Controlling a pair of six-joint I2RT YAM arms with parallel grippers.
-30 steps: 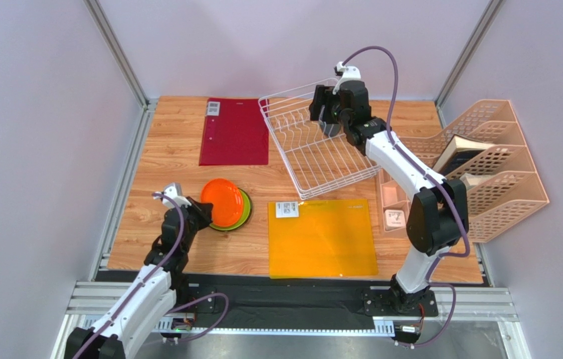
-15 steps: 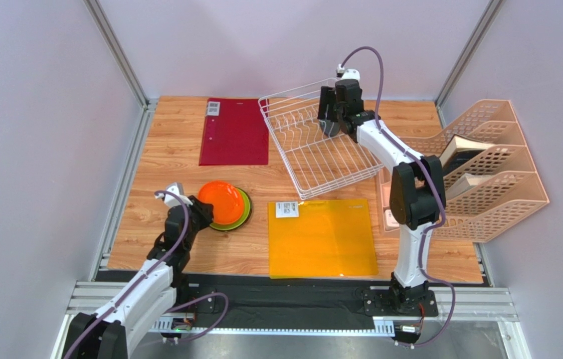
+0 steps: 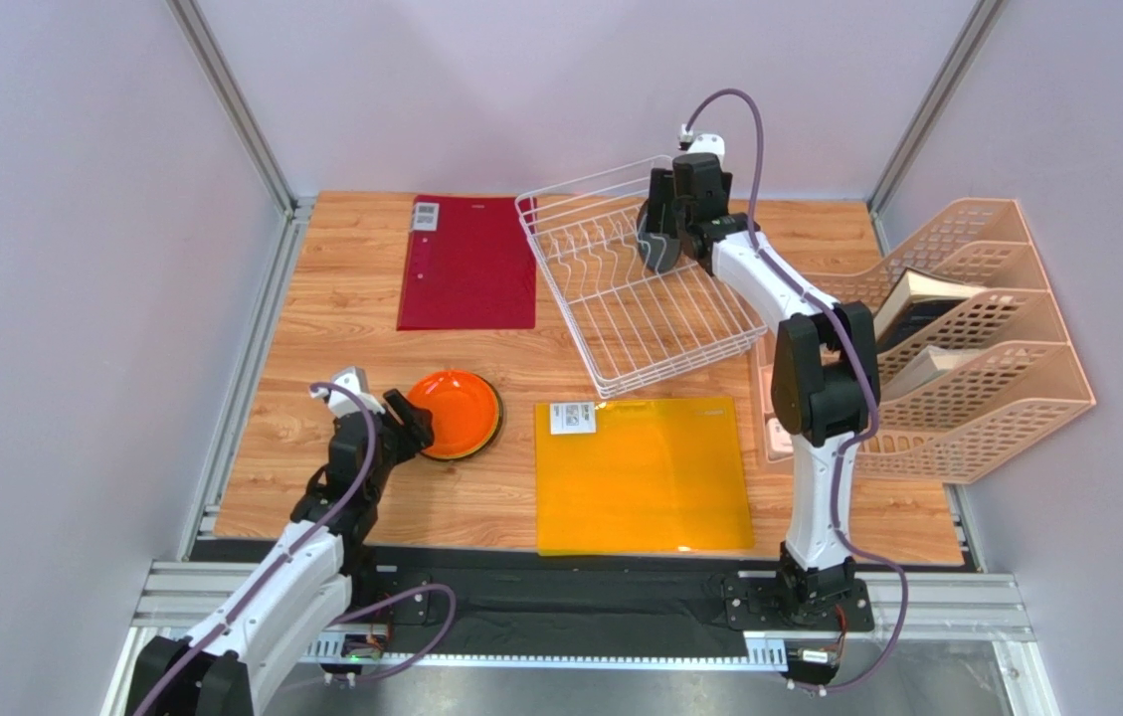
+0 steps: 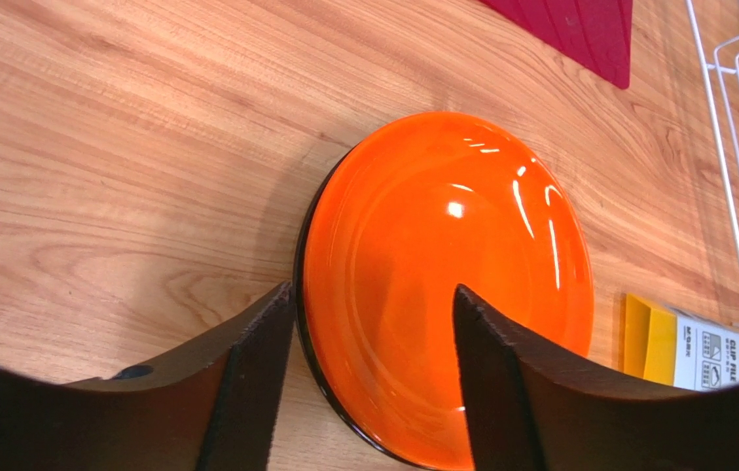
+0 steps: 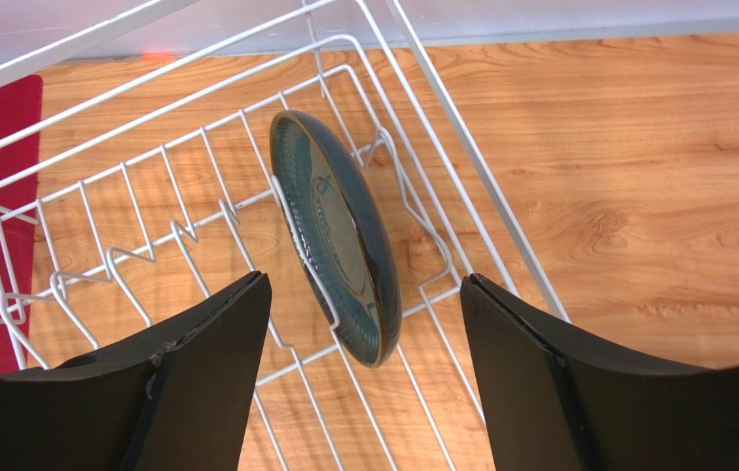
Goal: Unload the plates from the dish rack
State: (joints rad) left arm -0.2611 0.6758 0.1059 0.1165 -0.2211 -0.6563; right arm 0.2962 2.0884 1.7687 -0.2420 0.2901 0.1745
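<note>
The left gripper (image 4: 373, 294) hangs low over the table (image 3: 328, 299) with its fingers spread. They straddle the near rim of the orange plate (image 4: 442, 275) without pinching it. That plate lies flat and face up near the table's left side, a little in from the near edge. A thin dark rim (image 4: 298, 294) shows beneath it on the gripper's side; what it belongs to I cannot tell.

The right gripper (image 5: 363, 280) is reached out to the far edge of the table, its fingers wide apart and holding nothing. Just below them the dark teal-grey plate (image 5: 339, 235) stands on edge between the tines, at the far right end of the dish rack (image 3: 620, 321). The white rack sits at an angle by the middle of the far edge.

A red mat (image 3: 467, 264) lies beside the rack on its left, an orange mat (image 3: 645, 475) by the near edge, and peach file holders (image 3: 971, 358) along the right edge.
</note>
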